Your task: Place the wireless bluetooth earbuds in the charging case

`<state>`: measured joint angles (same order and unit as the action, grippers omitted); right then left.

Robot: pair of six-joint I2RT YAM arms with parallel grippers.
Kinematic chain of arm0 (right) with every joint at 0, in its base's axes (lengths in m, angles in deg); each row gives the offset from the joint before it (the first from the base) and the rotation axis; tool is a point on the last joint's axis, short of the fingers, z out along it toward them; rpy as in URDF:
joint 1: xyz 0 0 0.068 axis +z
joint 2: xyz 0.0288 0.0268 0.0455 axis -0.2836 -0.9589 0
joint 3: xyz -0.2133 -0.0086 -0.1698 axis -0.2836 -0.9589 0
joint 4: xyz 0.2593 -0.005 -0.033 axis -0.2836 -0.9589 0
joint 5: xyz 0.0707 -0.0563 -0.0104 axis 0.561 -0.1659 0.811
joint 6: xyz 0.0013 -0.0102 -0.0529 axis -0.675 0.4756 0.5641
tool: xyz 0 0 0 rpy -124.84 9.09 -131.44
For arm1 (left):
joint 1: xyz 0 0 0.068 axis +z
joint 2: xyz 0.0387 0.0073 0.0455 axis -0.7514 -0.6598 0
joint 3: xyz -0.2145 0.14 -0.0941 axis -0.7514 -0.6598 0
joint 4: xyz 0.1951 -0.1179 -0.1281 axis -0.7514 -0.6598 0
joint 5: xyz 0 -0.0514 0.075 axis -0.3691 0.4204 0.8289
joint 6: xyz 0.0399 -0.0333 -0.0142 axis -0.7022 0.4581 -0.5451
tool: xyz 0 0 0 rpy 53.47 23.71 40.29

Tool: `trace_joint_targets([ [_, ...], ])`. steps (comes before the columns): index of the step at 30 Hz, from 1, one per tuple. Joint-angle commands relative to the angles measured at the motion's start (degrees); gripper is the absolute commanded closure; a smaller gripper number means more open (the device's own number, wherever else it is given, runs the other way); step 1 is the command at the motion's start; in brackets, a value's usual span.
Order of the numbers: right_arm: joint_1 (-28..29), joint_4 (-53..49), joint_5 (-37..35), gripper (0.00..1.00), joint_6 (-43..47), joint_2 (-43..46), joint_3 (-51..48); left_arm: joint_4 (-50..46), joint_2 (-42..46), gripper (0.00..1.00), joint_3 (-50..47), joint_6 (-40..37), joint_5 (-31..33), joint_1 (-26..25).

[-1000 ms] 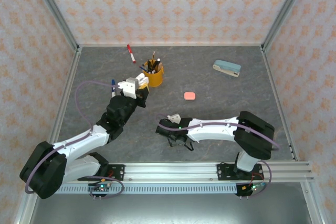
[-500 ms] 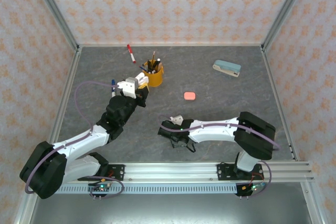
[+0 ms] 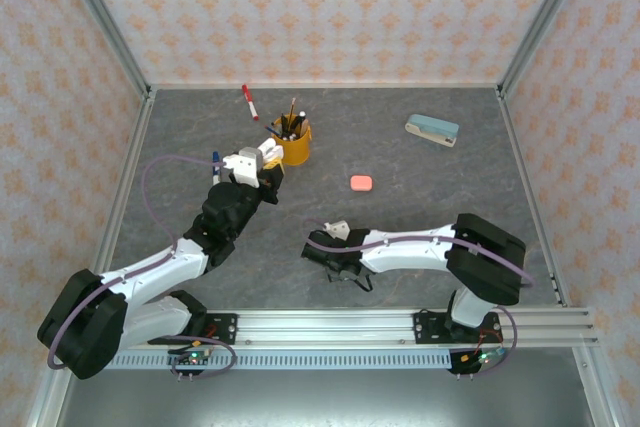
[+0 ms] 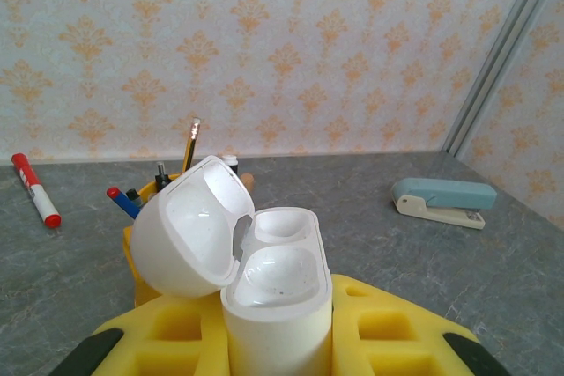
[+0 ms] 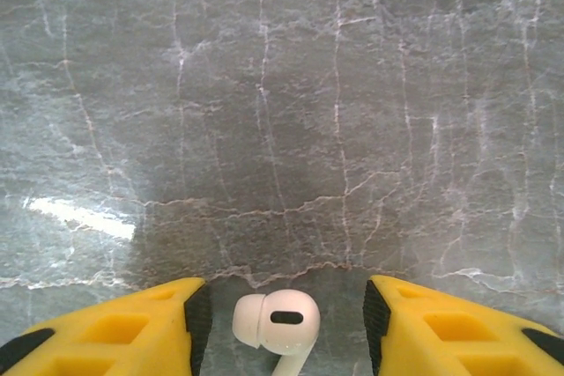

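Observation:
The white charging case stands upright between my left gripper's yellow fingers, which are shut on it. Its lid is swung open to the left and both wells are bare. From above, the left gripper holds the case up beside the pen cup. A single white earbud lies on the grey table between the right gripper's fingers. Those jaws are open, with a gap on each side of the earbud. In the top view the right gripper points down at the table near the front middle.
A yellow pen cup stands right behind the left gripper. A red marker lies at the back left, a teal stapler at the back right. A small pink case sits mid-table. Metal frame posts edge the table.
The right gripper has shifted slightly to the right and its jaws have narrowed around the earbud. The left arm and the case have not moved.

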<state>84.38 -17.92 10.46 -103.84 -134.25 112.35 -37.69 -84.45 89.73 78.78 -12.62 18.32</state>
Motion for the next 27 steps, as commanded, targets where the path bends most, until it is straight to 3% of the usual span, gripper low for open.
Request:
trace_joint_targets([
  [1,-0.3,0.5,-0.3,0.52,-1.1,1.2,-2.4,2.8,0.4,1.0,0.1,0.1,-0.6,-0.4],
  [17,-3.8,4.0,3.0,0.69,-1.1,6.5,-7.9,3.3,0.3,1.0,0.5,0.2,-2.9,-0.3],
  [27,-7.3,4.8,2.4,0.72,-0.2,9.8,-8.6,4.7,-0.9,1.0,0.6,-0.2,-6.4,-0.3],
])
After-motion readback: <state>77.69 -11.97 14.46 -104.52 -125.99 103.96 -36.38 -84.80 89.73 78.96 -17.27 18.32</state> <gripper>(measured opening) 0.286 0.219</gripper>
